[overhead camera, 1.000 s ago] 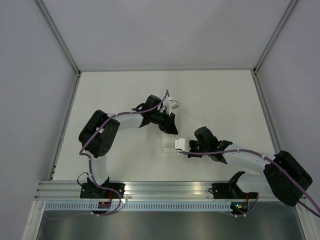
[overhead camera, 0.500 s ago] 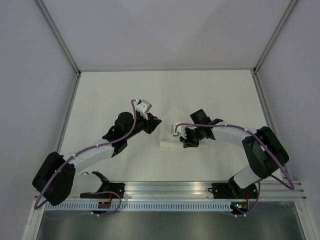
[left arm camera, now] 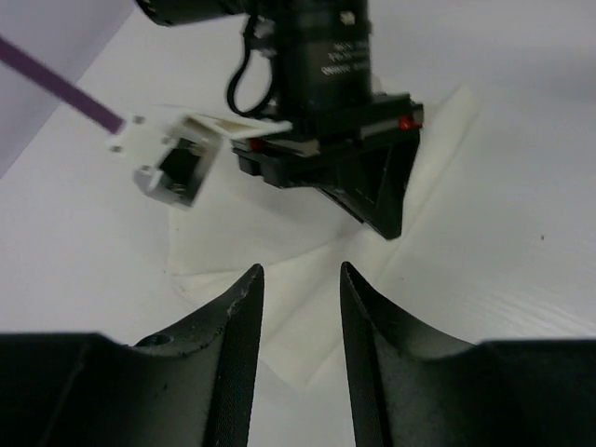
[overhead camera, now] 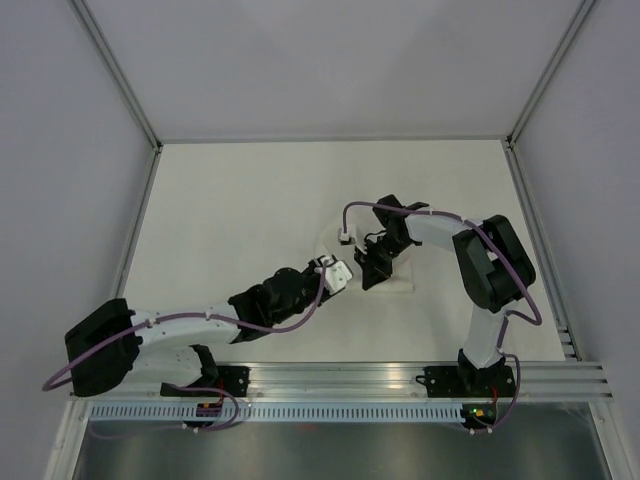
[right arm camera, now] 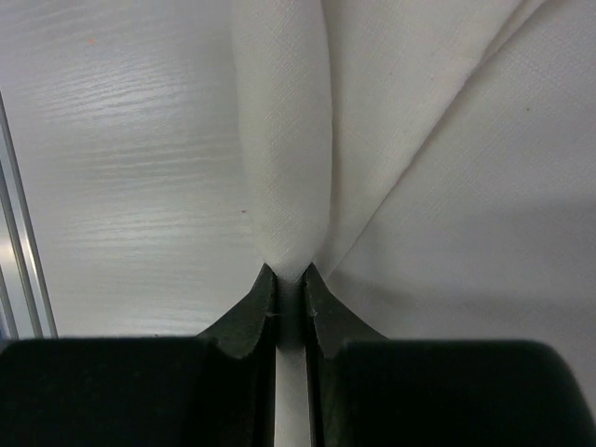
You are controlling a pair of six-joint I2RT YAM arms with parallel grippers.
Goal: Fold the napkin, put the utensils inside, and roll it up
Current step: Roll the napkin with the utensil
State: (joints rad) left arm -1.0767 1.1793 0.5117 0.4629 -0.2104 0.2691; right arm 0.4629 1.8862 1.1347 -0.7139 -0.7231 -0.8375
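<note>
The white napkin (overhead camera: 398,273) lies mid-table, hard to tell from the white surface. My right gripper (overhead camera: 370,272) is shut on a raised fold of the napkin (right arm camera: 279,140), and the cloth fans out beyond the right gripper (right arm camera: 289,272). My left gripper (overhead camera: 349,273) reaches in from the near left and faces the right one. The left gripper (left arm camera: 300,270) is open over a corner of the napkin (left arm camera: 430,163) with nothing between its fingers. The right gripper (left arm camera: 377,200) pinches the cloth just beyond. The utensils are out of view.
An aluminium rail (overhead camera: 340,378) runs along the near edge with both arm bases on it. Grey walls and frame posts (overhead camera: 120,80) enclose the table on the left, right and back. The right arm's elbow (overhead camera: 490,260) stands to the right of the napkin.
The left arm reaches in along the near side, its gripper now raised at the napkin's near-left with jaws wider. The right gripper has shifted back, still pinching the cloth.
</note>
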